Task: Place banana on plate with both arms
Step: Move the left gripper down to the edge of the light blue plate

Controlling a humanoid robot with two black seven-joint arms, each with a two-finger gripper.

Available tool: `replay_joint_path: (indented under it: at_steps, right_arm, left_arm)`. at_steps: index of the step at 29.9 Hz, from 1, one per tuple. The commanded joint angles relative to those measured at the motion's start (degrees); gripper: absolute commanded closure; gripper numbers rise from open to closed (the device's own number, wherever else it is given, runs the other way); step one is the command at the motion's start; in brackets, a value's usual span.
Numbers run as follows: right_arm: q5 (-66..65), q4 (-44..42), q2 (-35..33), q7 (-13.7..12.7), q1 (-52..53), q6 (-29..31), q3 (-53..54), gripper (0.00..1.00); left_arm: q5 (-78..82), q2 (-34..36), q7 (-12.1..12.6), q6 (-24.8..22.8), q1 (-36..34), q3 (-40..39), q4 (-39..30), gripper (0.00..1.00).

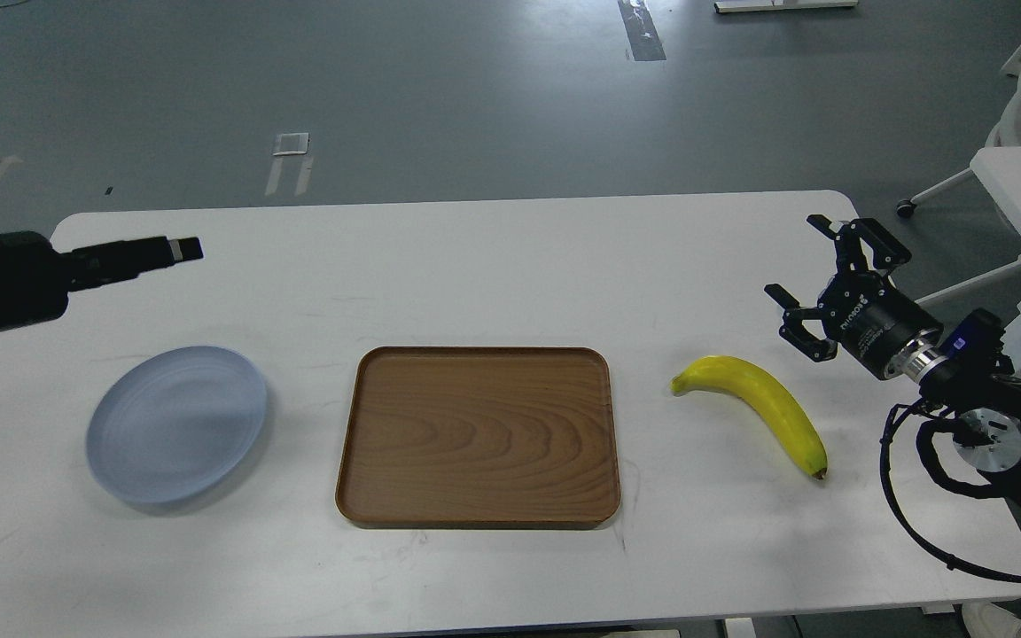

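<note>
right gripper splayed, empty, near banana for pickup; left gripper above plate, claw state unclear; tray between forces a handover.

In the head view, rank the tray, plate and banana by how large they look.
1. Wooden tray, clearly the largest.
2. Plate.
3. Banana, the smallest in area, though its length looks close to the plate's width.
</note>
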Motion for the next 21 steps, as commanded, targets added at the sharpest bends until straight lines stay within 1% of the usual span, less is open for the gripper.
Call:
replay_joint_path:
  at_steps: [1, 3, 5, 6, 8, 12, 16, 21]
  right_arm:
    - [0.0, 0.1, 0.4, 0.0, 0.1, 0.0, 0.0, 0.00]
    - [0.0, 0.2, 0.4, 0.0, 0.1, 0.0, 0.0, 0.00]
    - [-0.1, 0.2, 0.4, 0.0, 0.1, 0.0, 0.0, 0.00]
    - [-0.1, 0.3, 0.4, 0.0, 0.1, 0.0, -0.1, 0.00]
    - [-0.1, 0.4, 0.4, 0.0, 0.0, 0.0, -0.2, 0.00]
    - [-0.1, 0.4, 0.4, 0.0, 0.1, 0.0, -0.2, 0.00]
    - [-0.2, 0.4, 0.4, 0.0, 0.1, 0.0, -0.2, 0.00]
    - [-0.1, 0.3, 0.4, 0.0, 0.1, 0.0, -0.2, 0.00]
  left_arm:
    - [5.0, 0.3, 0.0, 3.1, 0.4, 8.1, 3.6, 0.01]
    - [4.9, 0.2, 0.0, 4.1, 0.4, 10.8, 5.1, 0.01]
    - [4.8, -0.6, 0.0, 5.6, 0.5, 13.1, 8.1, 0.01]
    - [4.7, -0.9, 0.0, 6.6, 0.6, 13.9, 10.7, 0.01]
    - [4.2, -1.6, 0.0, 7.9, 1.3, 14.7, 14.0, 0.01]
    - [0.1, -2.9, 0.0, 8.0, 1.7, 14.8, 17.7, 0.01]
    - [-0.9, -3.7, 0.0, 8.0, 1.8, 16.2, 18.5, 0.02]
    - [-3.0, -5.5, 0.0, 8.0, 3.0, 17.3, 18.5, 0.06]
